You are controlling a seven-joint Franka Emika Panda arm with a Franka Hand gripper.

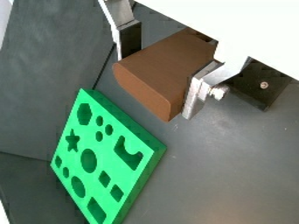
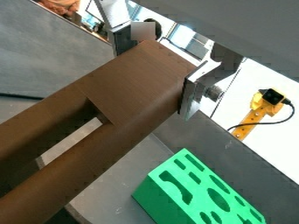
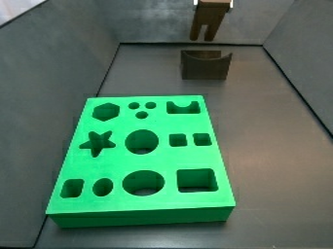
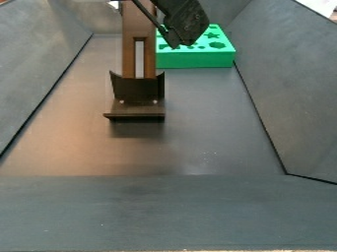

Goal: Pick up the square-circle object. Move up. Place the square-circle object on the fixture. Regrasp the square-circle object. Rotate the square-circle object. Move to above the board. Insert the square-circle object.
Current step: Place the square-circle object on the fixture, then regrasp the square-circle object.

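Square-circle object (image 1: 162, 79) clamped in claw (image 1: 163, 66), above fixture (image 3: 204, 64), board (image 3: 140, 157) apart.

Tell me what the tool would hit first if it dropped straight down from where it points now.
Probably the fixture: in both side views the tool, shut on the square-circle object, hangs above it. Depth is unclear; it might instead reach bare floor beside it.

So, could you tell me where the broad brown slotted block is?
The broad brown slotted block is clamped in the gripper, directly above the dark notched fixture.
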